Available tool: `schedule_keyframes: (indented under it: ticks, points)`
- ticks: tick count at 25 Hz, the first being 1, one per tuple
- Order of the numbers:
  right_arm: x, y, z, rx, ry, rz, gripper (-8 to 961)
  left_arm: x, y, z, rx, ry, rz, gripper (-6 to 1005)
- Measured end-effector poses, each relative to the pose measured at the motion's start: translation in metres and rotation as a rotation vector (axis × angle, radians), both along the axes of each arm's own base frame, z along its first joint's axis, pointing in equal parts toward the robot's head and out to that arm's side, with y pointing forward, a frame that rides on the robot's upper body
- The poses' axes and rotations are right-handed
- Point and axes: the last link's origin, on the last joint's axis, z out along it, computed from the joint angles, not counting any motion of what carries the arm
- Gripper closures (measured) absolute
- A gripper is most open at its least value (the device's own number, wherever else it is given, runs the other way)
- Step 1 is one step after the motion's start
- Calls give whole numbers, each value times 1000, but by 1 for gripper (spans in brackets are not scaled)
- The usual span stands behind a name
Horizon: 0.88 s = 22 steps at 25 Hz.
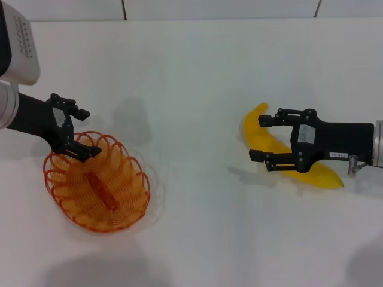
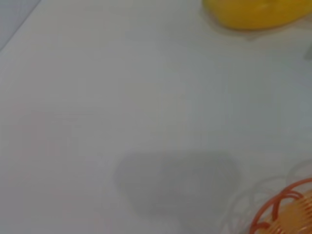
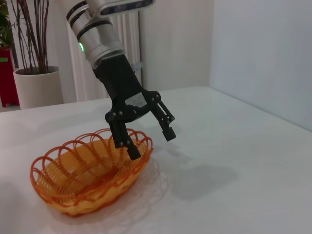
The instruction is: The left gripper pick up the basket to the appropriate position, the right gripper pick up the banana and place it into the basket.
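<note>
The orange wire basket [image 1: 99,188] sits on the white table at the left. My left gripper [image 1: 84,133] is open, with one finger inside the basket's far rim and the other outside it. The right wrist view shows this too, with the left gripper [image 3: 151,141] over the basket [image 3: 73,180]. The yellow banana [image 1: 269,142] lies on the table at the right. My right gripper [image 1: 258,138] is open, with its fingers above the banana and not closed on it. The left wrist view shows part of the banana [image 2: 248,12] and a bit of the basket's rim [image 2: 285,207].
The white table [image 1: 191,78] stretches between basket and banana. Beyond the table, the right wrist view shows a white plant pot with bare branches [image 3: 36,85] and a wall.
</note>
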Motion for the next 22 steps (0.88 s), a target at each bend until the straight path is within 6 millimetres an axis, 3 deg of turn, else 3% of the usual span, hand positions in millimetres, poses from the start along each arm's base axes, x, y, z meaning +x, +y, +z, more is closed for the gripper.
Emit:
schedule_keyframes:
  ticks: [22]
  points:
    - [3, -1, 1, 6, -4, -8, 206, 1, -3, -5, -25, 16, -17, 112]
